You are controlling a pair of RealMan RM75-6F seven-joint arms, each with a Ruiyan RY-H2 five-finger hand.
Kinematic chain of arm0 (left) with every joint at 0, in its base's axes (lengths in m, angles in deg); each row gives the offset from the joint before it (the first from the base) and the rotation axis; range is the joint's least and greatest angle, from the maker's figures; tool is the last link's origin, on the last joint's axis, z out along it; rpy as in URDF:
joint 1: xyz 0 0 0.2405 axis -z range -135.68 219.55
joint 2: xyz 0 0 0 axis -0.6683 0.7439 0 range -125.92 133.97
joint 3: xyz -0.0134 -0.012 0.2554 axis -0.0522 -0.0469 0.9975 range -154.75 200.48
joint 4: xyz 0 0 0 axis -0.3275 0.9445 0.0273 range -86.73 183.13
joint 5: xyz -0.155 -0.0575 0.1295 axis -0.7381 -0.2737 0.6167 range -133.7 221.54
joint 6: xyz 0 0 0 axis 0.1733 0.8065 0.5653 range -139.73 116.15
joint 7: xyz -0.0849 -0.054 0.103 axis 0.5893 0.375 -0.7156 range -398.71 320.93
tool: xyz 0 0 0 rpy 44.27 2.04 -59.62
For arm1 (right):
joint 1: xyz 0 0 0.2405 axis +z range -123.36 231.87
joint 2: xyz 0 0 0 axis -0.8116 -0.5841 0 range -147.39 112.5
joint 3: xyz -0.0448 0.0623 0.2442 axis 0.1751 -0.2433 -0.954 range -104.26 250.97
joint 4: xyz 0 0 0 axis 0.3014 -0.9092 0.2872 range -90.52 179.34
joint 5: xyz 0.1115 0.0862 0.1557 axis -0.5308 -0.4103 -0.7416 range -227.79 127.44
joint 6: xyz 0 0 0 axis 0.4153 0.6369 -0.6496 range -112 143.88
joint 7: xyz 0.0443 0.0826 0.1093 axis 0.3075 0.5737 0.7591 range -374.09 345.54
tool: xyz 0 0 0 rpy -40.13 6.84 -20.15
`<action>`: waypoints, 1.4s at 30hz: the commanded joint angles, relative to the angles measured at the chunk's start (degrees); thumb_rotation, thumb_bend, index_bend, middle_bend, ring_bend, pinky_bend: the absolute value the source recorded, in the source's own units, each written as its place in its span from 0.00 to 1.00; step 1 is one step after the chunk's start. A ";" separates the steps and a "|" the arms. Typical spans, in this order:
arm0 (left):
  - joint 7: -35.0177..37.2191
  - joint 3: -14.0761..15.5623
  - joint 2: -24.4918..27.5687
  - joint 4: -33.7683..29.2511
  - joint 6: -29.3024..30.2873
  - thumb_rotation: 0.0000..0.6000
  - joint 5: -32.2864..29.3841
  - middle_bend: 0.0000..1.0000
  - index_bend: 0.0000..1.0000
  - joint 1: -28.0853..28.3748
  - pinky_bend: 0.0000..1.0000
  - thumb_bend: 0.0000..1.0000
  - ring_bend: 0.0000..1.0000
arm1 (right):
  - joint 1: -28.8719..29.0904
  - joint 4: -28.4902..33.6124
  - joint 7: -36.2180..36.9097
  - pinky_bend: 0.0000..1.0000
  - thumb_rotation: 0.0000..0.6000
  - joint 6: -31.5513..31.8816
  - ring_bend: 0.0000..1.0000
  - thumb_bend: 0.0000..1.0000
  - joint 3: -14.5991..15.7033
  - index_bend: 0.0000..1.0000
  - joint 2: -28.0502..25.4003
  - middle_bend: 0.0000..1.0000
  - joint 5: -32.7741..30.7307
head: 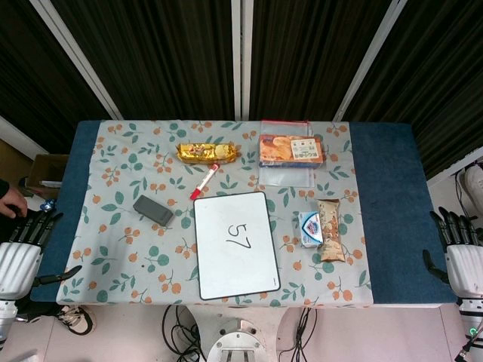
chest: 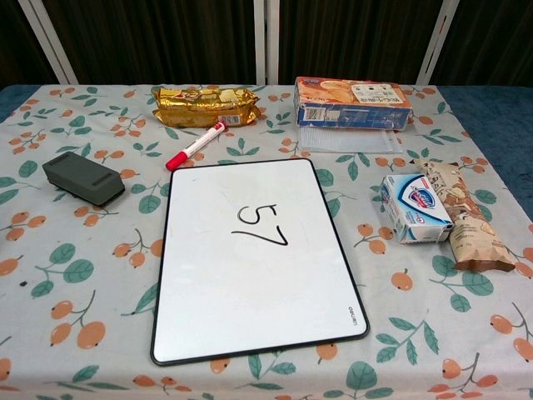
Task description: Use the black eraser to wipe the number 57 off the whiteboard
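- The left hand, fingers spread and holding nothing, is at the desk edge.
- The black eraser lies ahead of it, to its right, well apart.
- The whiteboard with 57 lies between both hands.
- The right hand is spread too.

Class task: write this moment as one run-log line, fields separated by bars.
stage: not started | eraser: on table, left of whiteboard | 57: unwiped | left hand: open, off table | right hand: open, off table

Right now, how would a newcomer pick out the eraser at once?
Start at the whiteboard bearing 57 in the table's middle. Look off its upper left corner, to the left of the red-capped marker. The black eraser lies flat on the floral cloth there, apart from both: a plain dark grey block, the only unprinted, unwrapped item.
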 commanded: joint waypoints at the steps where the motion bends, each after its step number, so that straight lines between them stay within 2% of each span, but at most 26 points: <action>1: 0.23 0.07 -0.11 0.24 0.16 0.49 -0.06 0.08 0.10 -0.13 0.18 0.03 0.06 | 0.00 0.00 -0.02 0.00 1.00 0.01 0.00 0.34 -0.02 0.00 -0.03 0.00 0.00; 13: 0.07 0.07 0.08 -0.09 -0.38 0.53 0.55 0.08 0.10 0.61 0.18 0.03 0.06 | 0.23 0.45 -0.03 0.00 1.00 0.18 0.00 0.34 -0.26 0.00 -0.33 0.00 0.24; 16: -0.19 0.26 0.41 -0.57 -1.65 0.60 1.41 0.08 0.10 1.63 0.18 0.03 0.06 | 0.26 0.57 0.14 0.00 1.00 0.25 0.00 0.34 -0.38 0.00 -0.51 0.00 0.19; 21: 1.92 -0.31 1.35 -1.84 -4.62 0.78 4.18 0.08 0.10 5.51 0.18 0.04 0.06 | 0.43 1.04 0.03 0.00 1.00 0.31 0.00 0.34 -0.57 0.00 -0.94 0.00 0.28; 25: 2.35 -1.80 2.13 -3.74 -9.61 0.96 6.57 0.08 0.10 11.14 0.18 0.06 0.06 | 0.29 1.22 -0.05 0.00 1.00 0.73 0.00 0.34 -0.67 0.00 -1.16 0.00 0.30; 27: 2.45 -2.59 2.22 -4.75 -12.76 1.00 6.90 0.08 0.10 13.98 0.18 0.07 0.06 | 0.07 1.14 0.17 0.00 1.00 0.94 0.00 0.34 -0.67 0.00 -1.17 0.00 0.12; 32: 3.39 -4.60 0.65 -5.16 -23.66 1.00 5.30 0.09 0.11 22.22 0.19 0.11 0.06 | -0.64 0.54 1.01 0.00 1.00 1.54 0.00 0.34 -0.77 0.00 -1.32 0.00 -0.57; 37: 0.23 -5.77 -2.74 -3.30 -33.62 1.00 1.65 0.09 0.12 28.45 0.19 0.13 0.06 | -1.22 0.03 2.05 0.00 1.00 2.17 0.00 0.34 -1.18 0.00 -1.83 0.00 -1.33; 42: -1.85 -6.66 -6.69 -0.59 -38.90 1.00 -2.12 0.09 0.12 32.11 0.19 0.15 0.06 | -1.36 -0.23 2.76 0.00 1.00 2.22 0.00 0.34 -1.44 0.00 -2.05 0.00 -1.65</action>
